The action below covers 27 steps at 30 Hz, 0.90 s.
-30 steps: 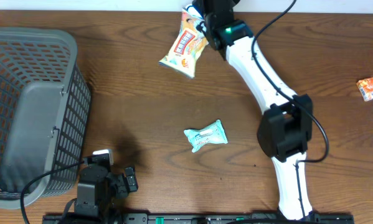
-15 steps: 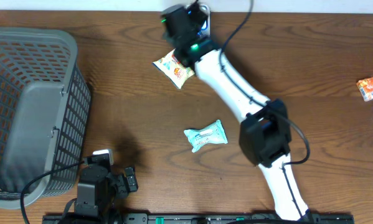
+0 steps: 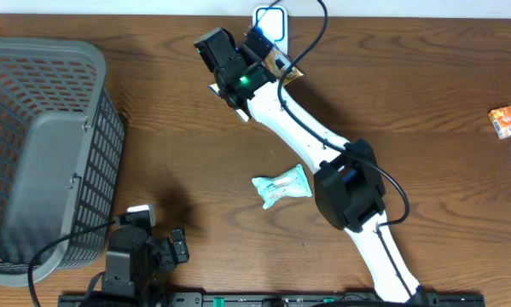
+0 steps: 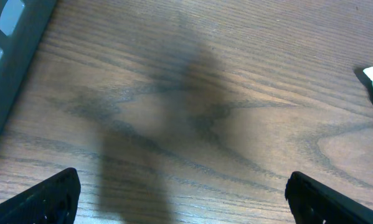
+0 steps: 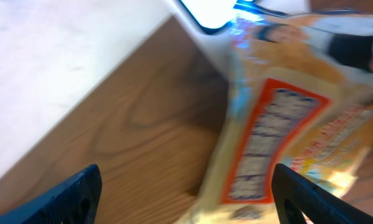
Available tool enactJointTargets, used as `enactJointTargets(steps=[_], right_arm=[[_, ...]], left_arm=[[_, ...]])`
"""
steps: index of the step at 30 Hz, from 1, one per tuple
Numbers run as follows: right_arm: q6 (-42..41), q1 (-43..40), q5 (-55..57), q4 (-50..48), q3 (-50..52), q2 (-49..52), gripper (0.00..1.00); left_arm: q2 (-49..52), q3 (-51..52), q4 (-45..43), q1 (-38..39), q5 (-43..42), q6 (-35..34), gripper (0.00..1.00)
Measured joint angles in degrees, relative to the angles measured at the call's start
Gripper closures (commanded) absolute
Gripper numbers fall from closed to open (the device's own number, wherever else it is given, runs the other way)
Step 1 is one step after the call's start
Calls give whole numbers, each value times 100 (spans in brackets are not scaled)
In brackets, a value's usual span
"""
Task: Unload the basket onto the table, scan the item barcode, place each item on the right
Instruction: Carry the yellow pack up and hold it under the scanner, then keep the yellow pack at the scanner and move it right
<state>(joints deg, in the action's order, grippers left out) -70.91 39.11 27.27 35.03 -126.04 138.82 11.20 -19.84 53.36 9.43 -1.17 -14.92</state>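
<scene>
At the far edge of the table (image 3: 443,77), overhead, the right tool (image 3: 238,64) covers most of the snack packet (image 3: 287,72) just beside the lit scanner (image 3: 272,19); left wrist: left tool (image 4: 186,193) spread wide over bare wood; right wrist: fingers splayed, nothing pinched, packet lying loose ahead (print blurred).

A grey basket (image 3: 101,170) stands on the wooden table (image 3: 426,111), at its left. A pale packet (image 3: 281,187) lies mid-table, an orange carton (image 3: 505,121) near the right edge, a white scanner (image 3: 272,19) at the far edge.
</scene>
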Motion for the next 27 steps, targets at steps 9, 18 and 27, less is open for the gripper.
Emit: enactJointTargets(steps=[9,18,27], right_arm=[[-369,-109,-273,339,-2,142,26],[-367,-610,-1069,304,-74,778,79],[57,-964,-1751,1139,-238,605,99]], left_arm=[[0,0,0,0,0,0,2],[0,0,0,0,0,0,2],[0,0,0,0,0,0,2]])
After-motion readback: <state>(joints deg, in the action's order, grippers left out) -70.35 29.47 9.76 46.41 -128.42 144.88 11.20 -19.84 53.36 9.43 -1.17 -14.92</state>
